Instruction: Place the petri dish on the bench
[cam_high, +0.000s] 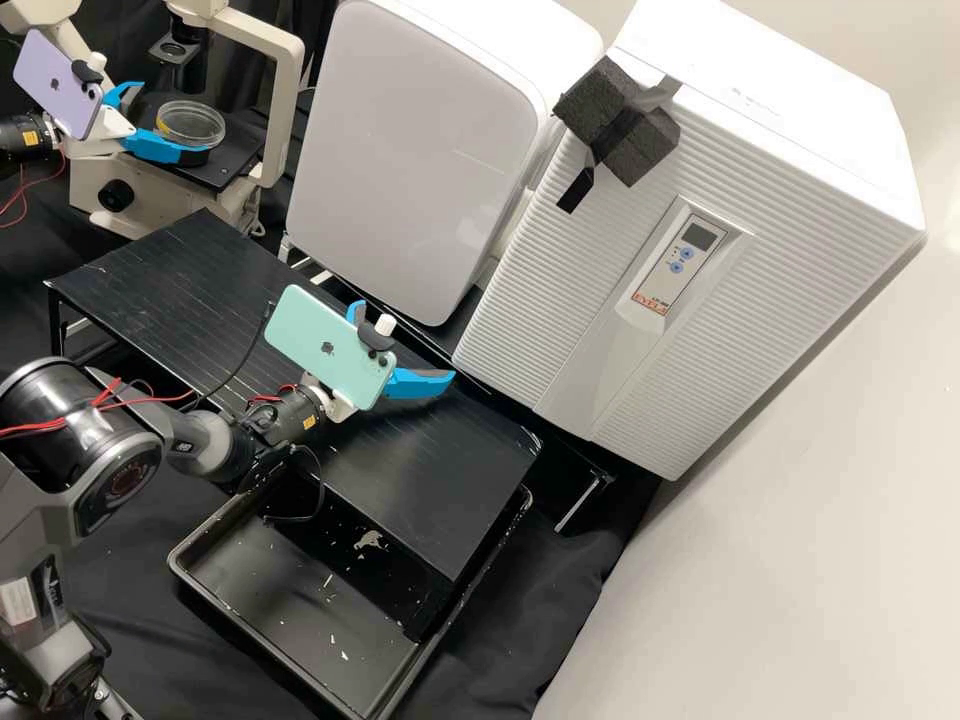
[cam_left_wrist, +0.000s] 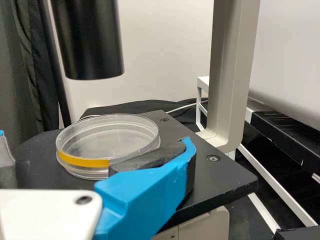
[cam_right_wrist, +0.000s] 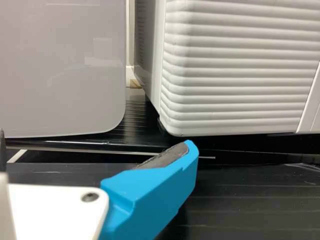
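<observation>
Partly behind one finger (cam_left_wrist: 142, 192) of the left tool (cam_high: 172, 118), the petri dish (cam_left_wrist: 107, 136).

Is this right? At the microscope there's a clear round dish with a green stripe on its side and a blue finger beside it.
Not quite: the left wrist view shows that the stripe on the dish is yellow, not green. The dish is clear and round, at the microscope, with a blue finger beside it.

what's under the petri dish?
Black microscope stage, visible around the petri dish. The patch directly beneath is covered; a blue finger of the left gripper hides more. Dish and stage touch.
</observation>
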